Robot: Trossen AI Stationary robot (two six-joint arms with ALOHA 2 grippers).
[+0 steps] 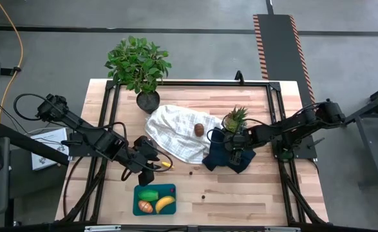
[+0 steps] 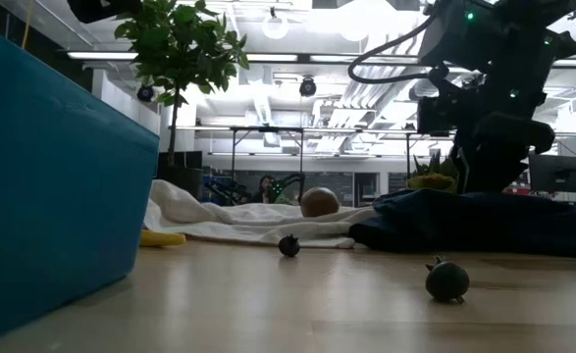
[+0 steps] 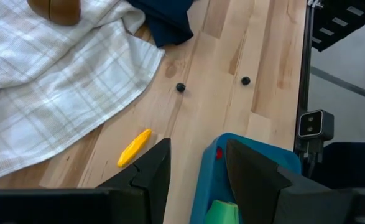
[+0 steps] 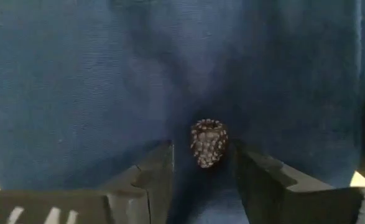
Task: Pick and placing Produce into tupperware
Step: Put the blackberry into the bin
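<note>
Two fingers of the right gripper (image 4: 201, 171) stand apart over the navy cloth (image 1: 230, 158), with a dark berry (image 4: 207, 143) lying on the cloth just between their tips but not yet clamped; I judge the step is best done by settling low so the pads meet the berry and not a fold of cloth, then closing gently. The left gripper (image 3: 198, 174) waits with fingers apart and empty above and just beyond the far edge of the tupperware (image 1: 169, 191), which sits well apart from the berry.
</note>
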